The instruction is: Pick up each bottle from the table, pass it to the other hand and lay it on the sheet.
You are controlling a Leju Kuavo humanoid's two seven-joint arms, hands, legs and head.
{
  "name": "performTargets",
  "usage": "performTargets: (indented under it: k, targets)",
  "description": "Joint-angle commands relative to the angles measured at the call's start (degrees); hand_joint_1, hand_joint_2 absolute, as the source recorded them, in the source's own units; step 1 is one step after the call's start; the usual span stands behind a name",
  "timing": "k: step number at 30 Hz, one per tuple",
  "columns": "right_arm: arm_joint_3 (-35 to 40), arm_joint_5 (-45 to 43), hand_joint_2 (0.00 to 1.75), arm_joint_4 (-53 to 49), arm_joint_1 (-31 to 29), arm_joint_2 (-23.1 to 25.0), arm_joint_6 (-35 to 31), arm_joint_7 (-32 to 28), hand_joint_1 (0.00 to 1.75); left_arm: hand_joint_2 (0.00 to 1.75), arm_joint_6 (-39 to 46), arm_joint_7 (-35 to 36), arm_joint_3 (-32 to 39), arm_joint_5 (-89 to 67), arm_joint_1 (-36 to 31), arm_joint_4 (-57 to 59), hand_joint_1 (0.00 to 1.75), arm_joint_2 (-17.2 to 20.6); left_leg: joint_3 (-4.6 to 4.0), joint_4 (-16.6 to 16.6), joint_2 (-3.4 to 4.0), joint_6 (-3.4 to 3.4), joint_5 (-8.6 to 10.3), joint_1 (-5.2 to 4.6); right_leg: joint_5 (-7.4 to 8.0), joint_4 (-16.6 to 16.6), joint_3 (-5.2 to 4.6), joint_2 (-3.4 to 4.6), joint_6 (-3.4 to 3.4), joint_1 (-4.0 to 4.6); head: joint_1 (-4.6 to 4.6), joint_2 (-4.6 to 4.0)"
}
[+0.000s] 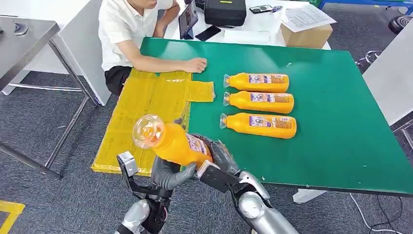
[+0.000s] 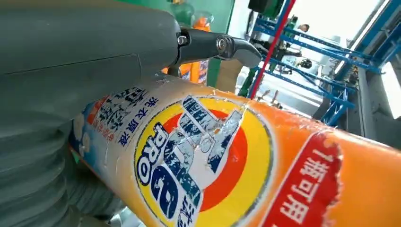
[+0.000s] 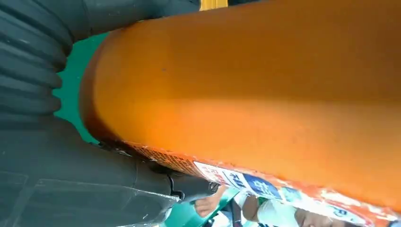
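Note:
I hold an orange bottle (image 1: 171, 142) with a clear cap tilted up over the table's near edge, cap toward the yellow sheet (image 1: 141, 109). My left hand (image 1: 169, 174) cups it from below. My right hand (image 1: 221, 157) wraps its base end. The left wrist view has the bottle's label (image 2: 203, 161) up close under my left hand (image 2: 71, 61). In the right wrist view my right hand (image 3: 56, 179) closes around the bottle's orange body (image 3: 265, 94). Three more orange bottles (image 1: 258, 82) (image 1: 260, 102) (image 1: 260, 125) lie side by side on the green table (image 1: 341, 122).
A seated person rests a hand (image 1: 196, 64) on the table at the sheet's far corner. A cardboard box (image 1: 307, 34), a black case (image 1: 225, 11) and a tablet (image 1: 188, 19) stand on the white table behind. A grey table (image 1: 24, 34) is at far left.

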Motion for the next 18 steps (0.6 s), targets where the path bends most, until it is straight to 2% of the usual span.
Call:
performTargets:
  k: [1,6,12,15,16,17,18]
  targets:
    - [4.66,0.11,1.75,0.75,-2.33,-0.7,0.59,-0.2,1.75,1.75,0.38,0.36,-0.03,-0.03,-2.85,4.59,0.0,-0.02,0.09,-0.03,0.0,-0.07,-0.02,0.01,-0.03,-0.01,0.08,0.02,-0.07,0.01,0.0,0.0]
    - [5.7,-0.42,1.75,1.24,-2.96,-0.92,1.45,0.11,1.75,1.75,-1.38,2.14,0.83,2.62,-2.71,4.86,0.0,-0.27,0.24,-0.01,0.04,-0.13,-0.1,0.05,-0.08,0.01,0.21,0.08,-0.14,0.05,0.0,0.0]
    - [8.1,0.01,1.75,3.53,-3.68,-0.97,2.59,1.95,1.75,1.75,0.21,0.66,1.57,0.85,-3.02,3.96,0.0,-0.35,0.25,-0.03,0.07,-0.13,-0.08,0.05,-0.06,-0.01,0.2,0.1,-0.13,0.05,0.0,0.0]
    - [9.61,0.01,1.75,6.09,-4.31,-0.64,3.87,3.22,1.75,1.75,4.06,-2.83,1.93,-3.48,-3.46,2.14,0.0,-0.55,0.16,-0.01,0.05,-0.1,-0.06,0.06,-0.04,-0.01,0.13,0.08,-0.11,0.05,0.0,0.0]
    - [10.23,-0.12,1.75,6.75,-4.6,-0.64,4.19,3.51,1.75,1.75,4.44,-3.09,1.9,-4.09,-3.32,1.05,0.45,-0.44,0.09,-0.01,0.05,-0.08,-0.03,0.06,-0.01,-0.02,0.07,0.07,-0.08,0.06,0.0,0.0]
    - [10.57,-0.13,1.75,7.02,-4.78,-0.73,4.28,3.52,1.75,1.75,4.49,-3.31,1.89,-4.44,-3.23,0.44,1.75,-0.32,0.17,-0.05,0.04,-0.1,-0.04,0.05,-0.03,-0.04,0.15,0.06,-0.11,0.04,0.0,0.0]
    - [11.1,-0.38,1.75,7.52,-4.97,-0.98,5.16,4.58,1.75,1.75,4.35,-4.03,2.19,-4.8,-2.82,-0.73,1.75,-0.23,0.26,-0.04,0.05,-0.14,-0.08,0.08,-0.07,-0.04,0.23,0.07,-0.14,0.08,0.0,0.0]
